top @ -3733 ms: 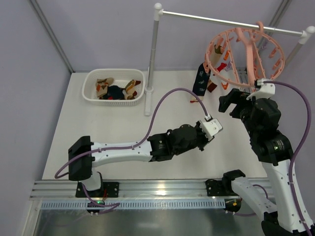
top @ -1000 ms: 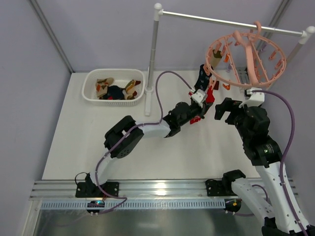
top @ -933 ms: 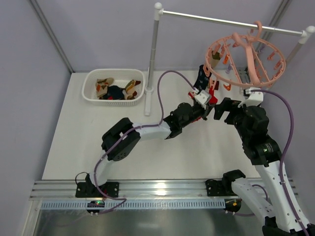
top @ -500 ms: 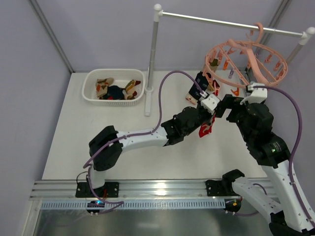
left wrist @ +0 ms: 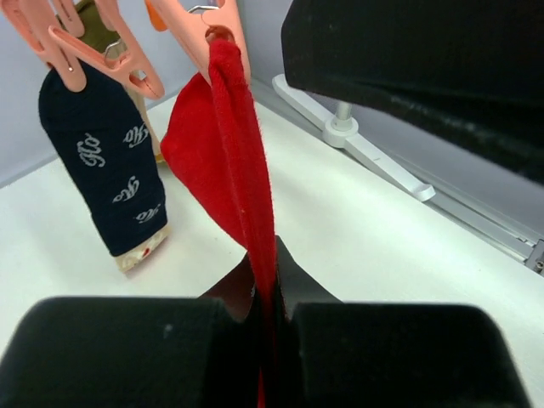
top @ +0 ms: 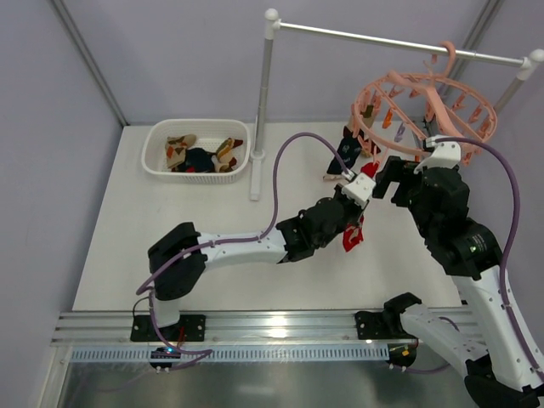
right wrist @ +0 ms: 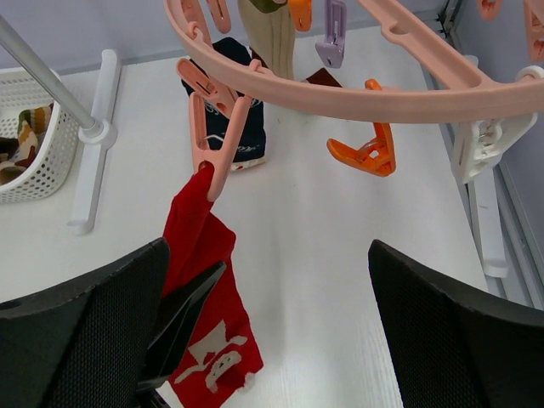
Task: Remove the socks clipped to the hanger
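The salmon-pink ring hanger (top: 421, 106) hangs from the white rail, tilted. A red sock (left wrist: 217, 161) hangs from one of its salmon pegs (left wrist: 204, 25) and is pulled taut. My left gripper (left wrist: 265, 297) is shut on the sock's lower part. In the overhead view the red sock (top: 353, 234) trails below the left gripper (top: 357, 208). A dark navy sock (left wrist: 106, 170) is clipped beside it, and a tan ribbed sock (right wrist: 268, 34) hangs further round the ring. My right gripper (right wrist: 272, 340) is open, just below the ring (right wrist: 365, 98), with the red sock (right wrist: 208, 297) by its left finger.
A white basket (top: 195, 149) holding several socks stands at the back left. The white rail stand's post (top: 263, 102) and foot (right wrist: 89, 170) are between basket and hanger. Empty orange (right wrist: 370, 149) and lilac (right wrist: 333, 34) pegs dangle from the ring.
My left gripper has moved toward the ring and shut on the red sock, and the ring has tipped. The right gripper has hardly moved.
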Action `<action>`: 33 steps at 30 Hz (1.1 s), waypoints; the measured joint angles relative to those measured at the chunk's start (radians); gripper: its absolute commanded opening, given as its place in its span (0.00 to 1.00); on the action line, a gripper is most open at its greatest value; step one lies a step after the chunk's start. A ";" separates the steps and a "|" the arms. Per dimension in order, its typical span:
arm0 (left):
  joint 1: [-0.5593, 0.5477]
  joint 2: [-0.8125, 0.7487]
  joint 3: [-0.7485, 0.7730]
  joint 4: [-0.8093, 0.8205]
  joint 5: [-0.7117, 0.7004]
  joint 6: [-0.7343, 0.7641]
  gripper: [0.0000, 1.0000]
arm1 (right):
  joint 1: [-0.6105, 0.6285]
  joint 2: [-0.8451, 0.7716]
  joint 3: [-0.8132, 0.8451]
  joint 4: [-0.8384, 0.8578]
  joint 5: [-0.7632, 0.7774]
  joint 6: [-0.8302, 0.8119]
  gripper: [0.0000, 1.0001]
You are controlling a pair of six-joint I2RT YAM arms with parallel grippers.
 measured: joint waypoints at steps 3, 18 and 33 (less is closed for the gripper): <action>0.000 -0.003 -0.006 0.000 -0.023 -0.007 0.00 | 0.000 0.020 0.006 0.003 0.006 0.004 0.98; -0.127 -0.045 -0.131 0.123 0.022 0.081 0.00 | 0.010 0.105 -0.027 0.139 0.013 0.071 0.98; -0.117 -0.047 -0.137 0.122 0.034 0.081 0.00 | 0.010 0.118 -0.026 0.130 0.084 0.069 0.97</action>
